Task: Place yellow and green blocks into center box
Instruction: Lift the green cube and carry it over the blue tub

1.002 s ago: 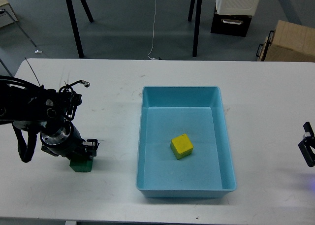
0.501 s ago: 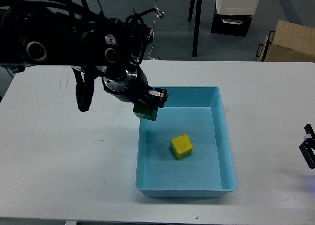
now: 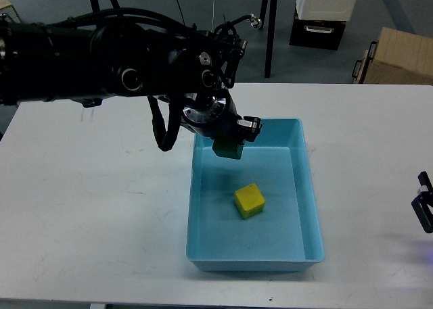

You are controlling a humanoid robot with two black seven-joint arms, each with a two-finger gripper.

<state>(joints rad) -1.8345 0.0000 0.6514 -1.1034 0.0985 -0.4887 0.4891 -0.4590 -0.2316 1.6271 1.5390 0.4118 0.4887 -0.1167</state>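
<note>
Head view: our left arm reaches in from the left edge, across the bench's far half, and ends over the far-left part of the tray [image 3: 312, 207]. Left claw [image 3: 231, 143] is clenched on the green block [image 3: 228, 148], which hangs below the fingers, above the tray floor near its far wall, clear of the floor as far as we can tell. A faint shadow sits on the tray floor just under it. Yellow block [image 3: 249, 201] lies on the tray floor near the middle, slightly rotated, well apart from the green one and touching no wall. Tray sits right of bench centre, long side running far to near, its near wall close to the bench's near edge. Right claw [image 3: 423, 206] shows only as a small dark piece at the right edge, over the bench's right side; it is released. White bench [image 3: 95, 241] otherwise shows only scuffs.
</note>
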